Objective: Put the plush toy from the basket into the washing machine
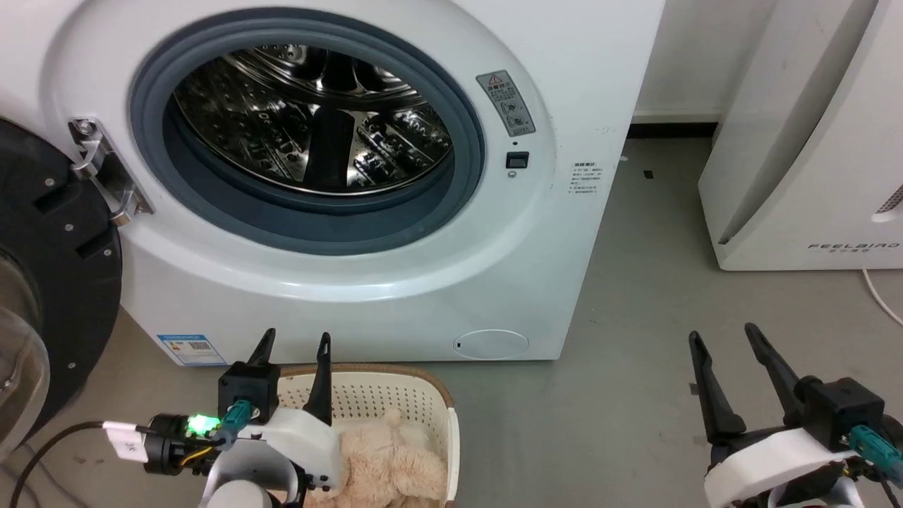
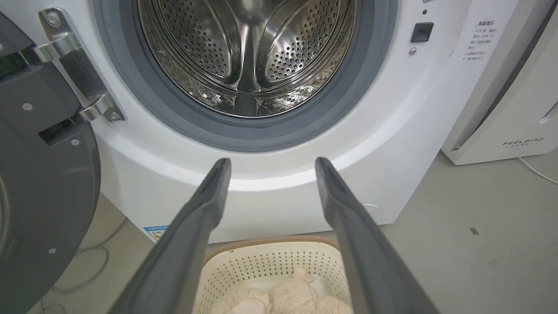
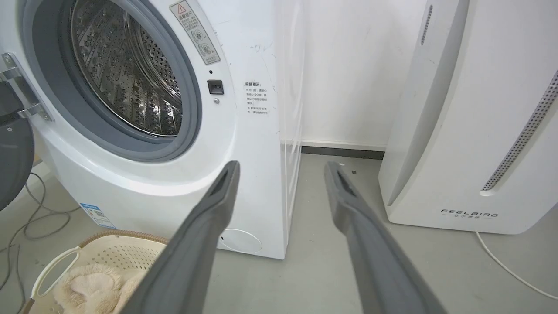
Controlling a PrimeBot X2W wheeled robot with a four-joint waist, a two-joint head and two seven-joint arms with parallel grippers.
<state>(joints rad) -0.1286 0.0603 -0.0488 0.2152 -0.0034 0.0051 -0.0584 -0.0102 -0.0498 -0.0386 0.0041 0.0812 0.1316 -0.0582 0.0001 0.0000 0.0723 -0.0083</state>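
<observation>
The white washing machine (image 1: pixel 494 233) stands with its porthole open, steel drum (image 1: pixel 310 120) empty and black-rimmed door (image 1: pixel 49 282) swung out to the left. On the floor before it sits the cream perforated basket (image 1: pixel 423 402), holding the fluffy beige plush toy (image 1: pixel 388 466). My left gripper (image 1: pixel 296 342) hovers open over the basket's near left part, fingers pointing toward the washer's front. In the left wrist view the plush toy (image 2: pixel 287 298) lies in the basket (image 2: pixel 270 261) below the open gripper (image 2: pixel 272 163). My right gripper (image 1: pixel 723 335) is open over bare floor to the right, nothing between its fingers.
A white FEELBIRD appliance (image 1: pixel 811 141) stands at the right against the wall, its white cord (image 1: pixel 878 293) trailing on the grey floor (image 1: pixel 635 317). A dark cable (image 3: pixel 35 218) loops on the floor left of the washer. Open floor lies between washer and appliance.
</observation>
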